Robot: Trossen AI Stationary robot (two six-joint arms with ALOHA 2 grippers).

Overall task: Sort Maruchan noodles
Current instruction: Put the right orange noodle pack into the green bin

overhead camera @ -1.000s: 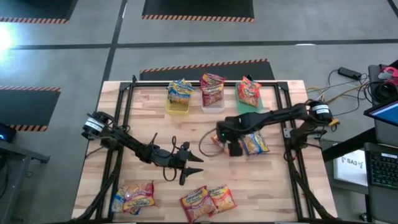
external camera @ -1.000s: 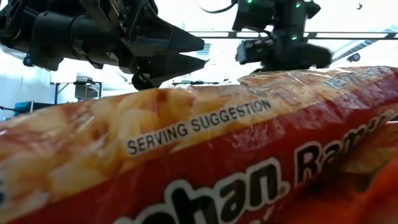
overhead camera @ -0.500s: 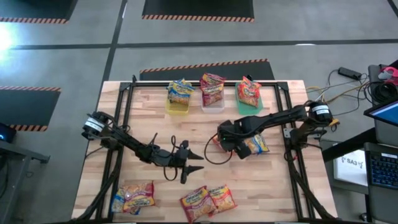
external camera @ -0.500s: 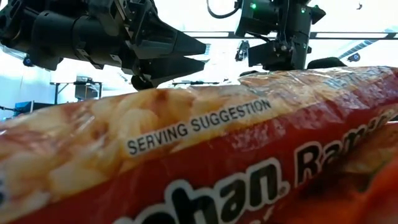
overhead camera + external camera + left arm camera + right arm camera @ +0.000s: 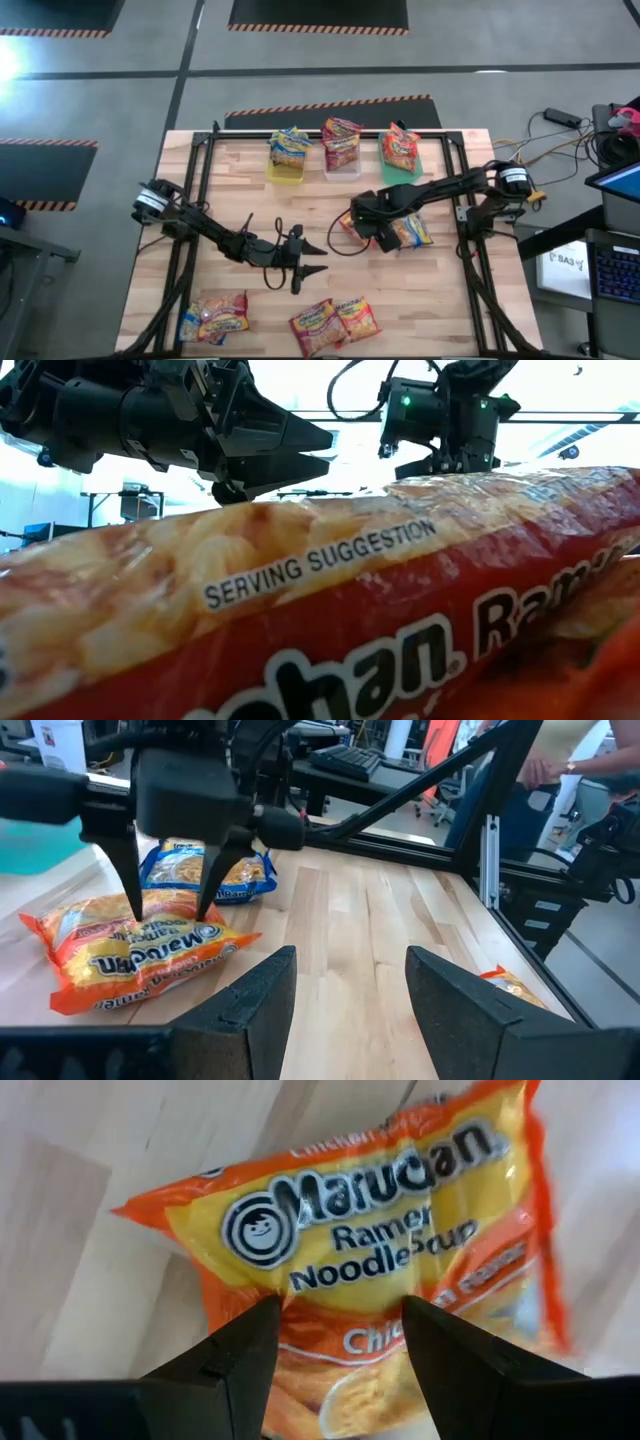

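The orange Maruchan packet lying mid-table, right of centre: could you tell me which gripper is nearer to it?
Right. The right gripper is directly over the orange packet, fingers open astride it. The left gripper hovers open well apart, nearer the table's middle.

You see a light wood table (image 5: pixel 440 300) with a black frame. The arms are black. At the far edge stand three bins: a yellow bin (image 5: pixel 284 172), a clear bin (image 5: pixel 342 168) and a green bin (image 5: pixel 402 170). The packet (image 5: pixel 380 1270) under the right gripper (image 5: pixel 340 1315) is orange with a yellow middle, dark blue letters and a little blue face. Beside it lies a blue and yellow packet (image 5: pixel 205 870). Near you lie red and orange packets (image 5: pixel 335 322). The red packet (image 5: pixel 330 630) up close has black letters and pale yellow noodles. The floor has orange and black stripes (image 5: pixel 330 103).
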